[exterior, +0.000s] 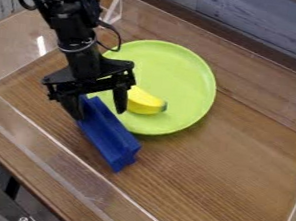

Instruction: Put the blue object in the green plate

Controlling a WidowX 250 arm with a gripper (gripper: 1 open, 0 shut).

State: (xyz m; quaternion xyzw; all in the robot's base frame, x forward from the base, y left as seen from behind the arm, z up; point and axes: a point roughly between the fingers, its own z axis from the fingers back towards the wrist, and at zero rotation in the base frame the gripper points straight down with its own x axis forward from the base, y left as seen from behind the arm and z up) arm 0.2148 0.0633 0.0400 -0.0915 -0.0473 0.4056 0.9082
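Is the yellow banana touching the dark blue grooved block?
Apart. The camera view shows green plate between the yellow banana and the dark blue grooved block.

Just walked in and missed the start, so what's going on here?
A robot arm is working on a blue block that lies on the wooden table beside a green plate. Its gripper points down over the block's far end, jaws open on either side of it, nothing lifted yet. A yellow banana already sits in the plate. The block is not yet in the plate.
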